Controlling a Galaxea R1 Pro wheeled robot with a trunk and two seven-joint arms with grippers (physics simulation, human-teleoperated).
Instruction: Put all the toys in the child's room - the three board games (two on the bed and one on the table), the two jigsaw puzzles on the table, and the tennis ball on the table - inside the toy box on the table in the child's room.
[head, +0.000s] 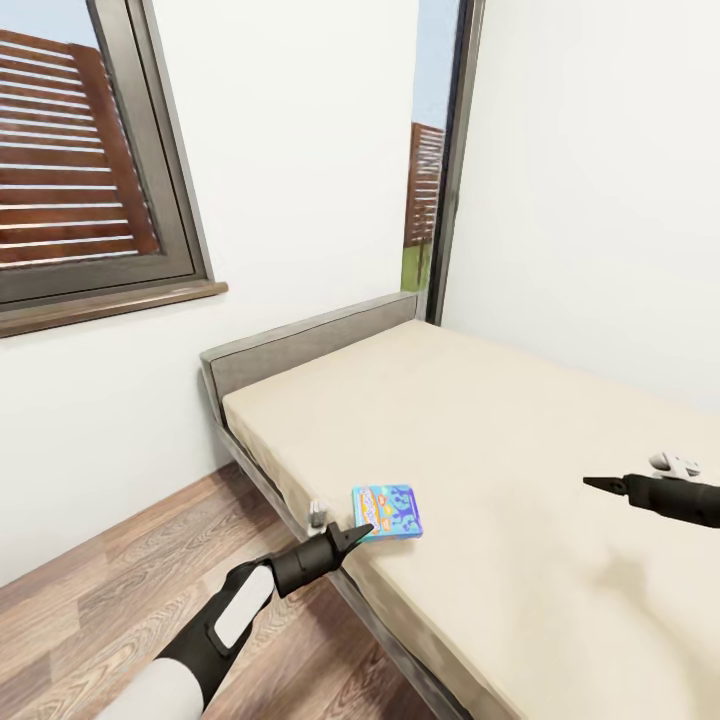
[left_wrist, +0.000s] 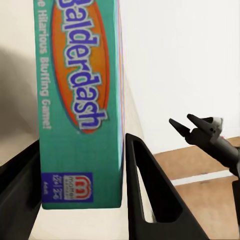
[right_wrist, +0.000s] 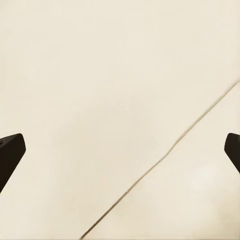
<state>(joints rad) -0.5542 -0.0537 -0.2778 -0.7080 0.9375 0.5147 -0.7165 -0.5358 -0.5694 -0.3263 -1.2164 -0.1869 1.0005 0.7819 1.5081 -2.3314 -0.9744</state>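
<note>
A small blue board game (head: 388, 511) lies at the near edge of the bed (head: 480, 430). My left gripper (head: 360, 535) is at its near corner. In the left wrist view the teal "Balderdash" box (left_wrist: 80, 110) sits between the two black fingers (left_wrist: 150, 195), which press on both its sides. My right gripper (head: 598, 485) hovers open over the bare mattress, away from the box; its fingertips (right_wrist: 10, 150) stand far apart. It also appears across the bed as the right gripper (left_wrist: 184, 122) in the left wrist view. The table and toy box are out of view.
The bed has a grey headboard (head: 300, 345) against a white wall, with a window (head: 80, 160) to the left and a narrow one (head: 430, 180) in the corner. Wood plank floor (head: 120, 570) runs alongside the bed's near side.
</note>
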